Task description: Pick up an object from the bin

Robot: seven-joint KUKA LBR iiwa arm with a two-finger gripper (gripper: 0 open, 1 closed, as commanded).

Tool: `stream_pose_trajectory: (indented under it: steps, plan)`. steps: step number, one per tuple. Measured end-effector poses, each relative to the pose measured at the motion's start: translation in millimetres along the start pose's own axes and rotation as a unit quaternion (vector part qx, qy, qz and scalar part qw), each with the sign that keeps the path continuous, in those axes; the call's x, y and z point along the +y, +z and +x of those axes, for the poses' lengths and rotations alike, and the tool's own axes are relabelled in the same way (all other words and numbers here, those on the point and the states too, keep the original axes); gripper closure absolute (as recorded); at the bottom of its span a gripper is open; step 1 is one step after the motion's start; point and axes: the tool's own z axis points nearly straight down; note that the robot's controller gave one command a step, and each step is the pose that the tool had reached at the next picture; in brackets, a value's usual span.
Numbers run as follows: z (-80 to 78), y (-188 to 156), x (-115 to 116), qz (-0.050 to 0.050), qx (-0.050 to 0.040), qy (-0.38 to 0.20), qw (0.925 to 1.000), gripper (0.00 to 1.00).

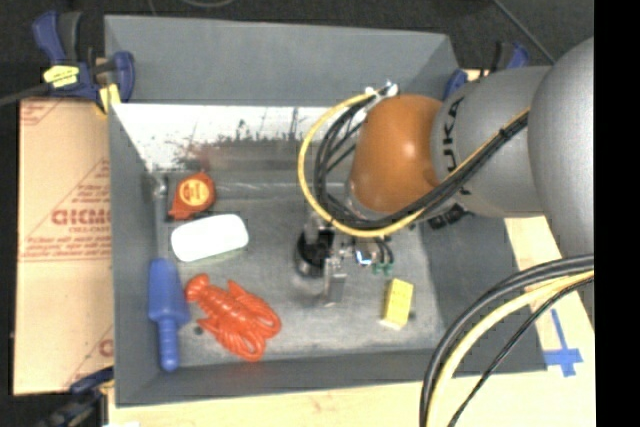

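My gripper [335, 281] hangs under the orange wrist cover, low over the bin floor right of the middle. A yellow block [397, 302] lies just to its right, near the bin's front right corner. A red toy lobster [236, 316] lies to its left by the front wall. A white oval bar [209, 238] rests further left, level with the gripper. Nothing shows plainly in the gripper's grasp.
An orange tape measure [192, 195] sits at the back left of the floor. A blue-handled tool [164, 311] lies along the left wall. The arm and its cables cover the bin's right side.
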Motion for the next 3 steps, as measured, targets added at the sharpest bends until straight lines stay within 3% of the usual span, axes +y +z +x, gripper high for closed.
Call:
stream_pose_trajectory:
  steps: [1,3]
  plan:
    - [-41.3,8.1,-12.6,0.0,-0.0126,0.049,0.9987,1.0]
    - [-41.3,8.1,-12.8,0.0,-0.0126,0.051,0.9986,1.0]
